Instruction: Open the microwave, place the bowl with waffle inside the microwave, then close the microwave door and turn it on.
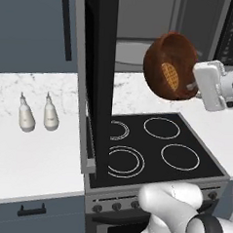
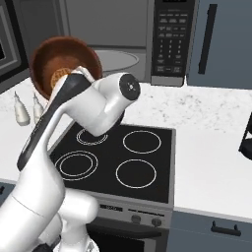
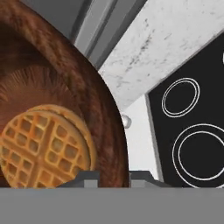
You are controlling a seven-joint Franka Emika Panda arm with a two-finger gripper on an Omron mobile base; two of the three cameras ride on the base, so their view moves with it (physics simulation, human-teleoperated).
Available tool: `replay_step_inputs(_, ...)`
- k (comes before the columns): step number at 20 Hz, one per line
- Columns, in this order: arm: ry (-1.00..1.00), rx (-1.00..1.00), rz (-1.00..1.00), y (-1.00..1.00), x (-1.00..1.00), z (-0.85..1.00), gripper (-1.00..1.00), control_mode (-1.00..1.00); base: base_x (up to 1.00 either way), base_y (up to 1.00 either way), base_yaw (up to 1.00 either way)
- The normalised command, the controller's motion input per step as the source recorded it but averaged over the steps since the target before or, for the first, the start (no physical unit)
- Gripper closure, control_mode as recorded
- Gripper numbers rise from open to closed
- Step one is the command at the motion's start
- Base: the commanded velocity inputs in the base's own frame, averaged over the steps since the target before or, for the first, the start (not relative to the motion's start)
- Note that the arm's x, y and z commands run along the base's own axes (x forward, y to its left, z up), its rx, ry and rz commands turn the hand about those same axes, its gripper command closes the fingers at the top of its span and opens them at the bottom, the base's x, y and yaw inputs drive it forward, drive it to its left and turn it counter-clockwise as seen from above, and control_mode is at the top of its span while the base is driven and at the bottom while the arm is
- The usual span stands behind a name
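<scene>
Pinching the rim of the bowl (image 1: 171,66), the gripper (image 1: 194,86) holds it in the air above the back of the stovetop (image 1: 158,143), tipped steeply on its side so that its hollow faces the left base camera. In the hand view the two finger tips (image 3: 87,178) stand either side of the bowl's thick reddish-brown wall, one inside and one outside. A round golden waffle (image 3: 43,148) lies against the bowl's inner wall. Just behind the raised bowl is the microwave (image 2: 128,39), its grey cavity open and the pale round turntable (image 2: 115,60) showing inside, with the dark button panel (image 2: 171,42) at the cavity's right. The microwave door (image 1: 96,83) is swung wide open to the left and stands edge-on to the left base camera, a tall dark slab in a grey frame reaching down in front of the stovetop's left rings. The black stovetop carries four white rings, with a row of knobs (image 1: 117,206) on the front below it. A white speckled counter (image 2: 211,147) runs on both sides of it; on the left stretch stand two small pale bottles (image 1: 38,114) close together. Blue-grey cabinets (image 1: 36,28) fill the wall behind.
</scene>
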Motion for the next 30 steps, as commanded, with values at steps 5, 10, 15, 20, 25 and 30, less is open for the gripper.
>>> replay_step_inputs(5,0.00,-0.30,-0.18,0.16,0.81,0.89,1.00,-1.00,0.00,0.00,0.00)
replay_step_inputs(10,0.22,-0.18,-0.17,0.07,0.58,0.46,1.00,-1.00,0.00,0.00,0.00)
replay_step_inputs(15,0.04,0.01,0.00,-0.02,0.40,-0.01,1.00,-1.00,0.00,0.00,0.00)
replay_step_inputs(20,0.02,0.00,0.00,0.00,0.75,0.00,1.00,-1.00,0.00,0.00,0.00)
replay_step_inputs(25,0.06,0.00,-0.07,0.00,0.97,0.00,1.00,-1.00,0.00,0.00,0.00)
replay_step_inputs(30,0.14,0.00,-0.04,0.00,0.87,-0.14,1.00,-1.00,0.00,0.00,0.00)
